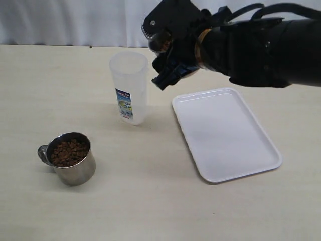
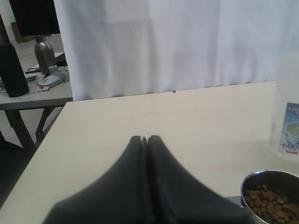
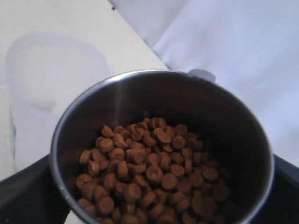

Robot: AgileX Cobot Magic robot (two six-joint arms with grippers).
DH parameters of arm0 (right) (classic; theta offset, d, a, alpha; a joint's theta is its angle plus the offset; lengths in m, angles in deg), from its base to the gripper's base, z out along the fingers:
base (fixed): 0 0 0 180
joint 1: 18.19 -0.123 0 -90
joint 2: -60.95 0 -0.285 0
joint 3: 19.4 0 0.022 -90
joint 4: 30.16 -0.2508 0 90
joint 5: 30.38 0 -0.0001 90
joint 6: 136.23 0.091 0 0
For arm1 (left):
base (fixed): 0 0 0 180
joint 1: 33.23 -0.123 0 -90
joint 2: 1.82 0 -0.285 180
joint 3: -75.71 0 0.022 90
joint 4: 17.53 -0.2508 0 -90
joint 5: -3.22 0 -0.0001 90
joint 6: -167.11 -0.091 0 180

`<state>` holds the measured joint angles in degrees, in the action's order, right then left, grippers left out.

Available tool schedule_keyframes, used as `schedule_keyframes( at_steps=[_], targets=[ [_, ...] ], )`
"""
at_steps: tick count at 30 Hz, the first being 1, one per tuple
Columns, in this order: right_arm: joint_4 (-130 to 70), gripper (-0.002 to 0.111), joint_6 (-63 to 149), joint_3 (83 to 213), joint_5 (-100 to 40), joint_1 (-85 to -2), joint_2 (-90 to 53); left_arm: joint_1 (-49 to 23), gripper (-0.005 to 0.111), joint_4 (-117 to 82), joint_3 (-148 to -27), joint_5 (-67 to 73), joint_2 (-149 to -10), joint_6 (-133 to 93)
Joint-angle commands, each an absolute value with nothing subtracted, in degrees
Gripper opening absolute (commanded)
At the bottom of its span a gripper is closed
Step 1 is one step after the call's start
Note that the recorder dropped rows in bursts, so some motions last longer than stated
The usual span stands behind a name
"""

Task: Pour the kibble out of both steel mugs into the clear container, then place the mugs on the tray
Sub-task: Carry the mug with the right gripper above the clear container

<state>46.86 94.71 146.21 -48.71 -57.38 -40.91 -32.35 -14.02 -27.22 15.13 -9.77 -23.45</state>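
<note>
My right gripper (image 1: 168, 60) is shut on a steel mug (image 3: 159, 116), held in the air just right of the clear container's (image 1: 129, 85) open top. This mug is filled with brown kibble (image 3: 149, 172), and dark fingers (image 3: 28, 191) flank it on both sides. The container (image 3: 46, 93) stands upright beside the mug's rim. A second steel mug (image 1: 70, 158), also holding kibble (image 1: 69, 151), stands on the table at the front left. The left gripper (image 2: 145, 139) is shut and empty, hovering near that mug (image 2: 273, 196). Right of the container lies the empty white tray (image 1: 225, 133).
The pale table (image 1: 150, 201) meets a white curtain (image 1: 60, 20) at its far edge. Beyond the table's side, the left wrist view shows another desk with a metal bottle (image 2: 44, 53) and clutter.
</note>
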Motion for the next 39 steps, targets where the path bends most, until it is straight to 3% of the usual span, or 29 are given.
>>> schedule_keyframes(
  at_steps=[1, 13, 39],
  targets=[
    [51.78, 0.005, 94.99, 150.97, -47.64, -56.34, -43.46, -31.87, 0.000, -13.92, -27.07, 14.45, -9.61, -23.33],
    [59.45, 0.005, 92.36, 159.29, -50.27, -56.34, -51.84, -31.87, 0.000, -13.92, -27.07, 14.45, -9.61, -23.33],
    [69.79, 0.005, 83.99, 159.30, -48.12, -56.34, -53.97, -31.87, 0.000, -14.04, -27.07, 14.45, -9.61, -23.33]
  ],
)
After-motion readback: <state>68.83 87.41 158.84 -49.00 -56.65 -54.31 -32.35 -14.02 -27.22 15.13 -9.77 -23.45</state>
